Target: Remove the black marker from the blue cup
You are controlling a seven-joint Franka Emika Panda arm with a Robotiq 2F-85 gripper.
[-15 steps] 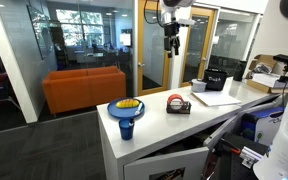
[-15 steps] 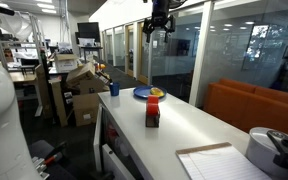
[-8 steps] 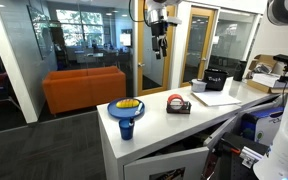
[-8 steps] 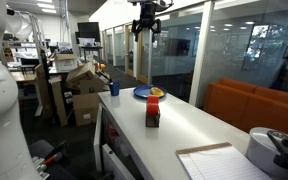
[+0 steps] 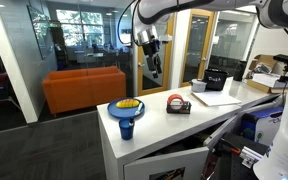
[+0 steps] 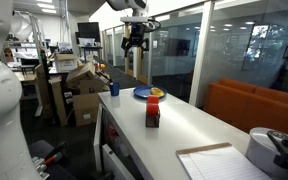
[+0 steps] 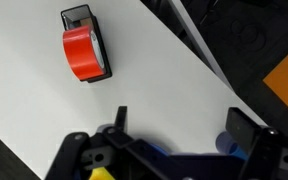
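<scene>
The small dark blue cup [image 5: 126, 127] stands near the end of the white table, next to a light-blue dish. It also shows in an exterior view [image 6: 114, 89] and at the lower right of the wrist view [image 7: 228, 146], partly behind a finger. The black marker is too small to make out in any view. My gripper [image 5: 155, 74] hangs high above the table, over the dish area and well above the cup, also seen in an exterior view [image 6: 134, 46]. In the wrist view the gripper [image 7: 179, 116] is open and empty.
A light-blue dish with yellow contents [image 5: 128, 106] sits beside the cup. A black-and-red tape dispenser [image 7: 85, 55] stands mid-table, seen also in an exterior view [image 6: 153, 108]. Papers [image 5: 214, 97] and a black box lie farther along. Glass walls stand behind the table.
The gripper has come down a little and moved along the table toward the dish and cup end. It stays open. Nothing on the table has moved.
</scene>
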